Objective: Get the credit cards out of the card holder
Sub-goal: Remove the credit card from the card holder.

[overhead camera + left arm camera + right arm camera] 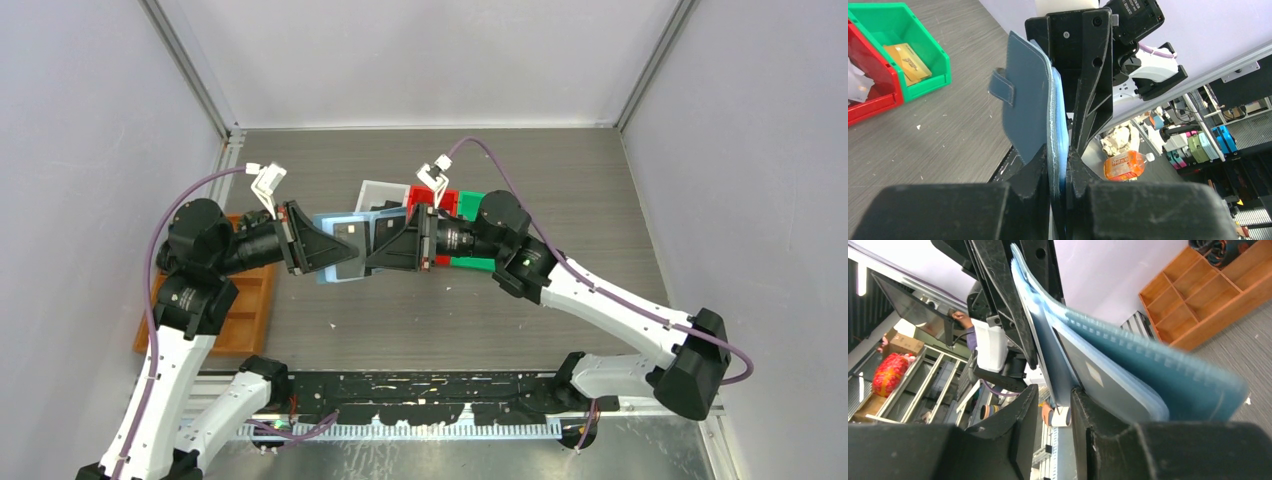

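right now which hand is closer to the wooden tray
Left. The left hand holds the wallet just right of the tray; the right hand reaches in from the wallet's other side, farther off.

Grey wood-grain table [420, 320], pale lilac walls [80, 120]

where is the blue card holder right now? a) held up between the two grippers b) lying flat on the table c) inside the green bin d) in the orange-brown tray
a: the left gripper clamps the blue card holder above the table, and the right gripper meets its far end.
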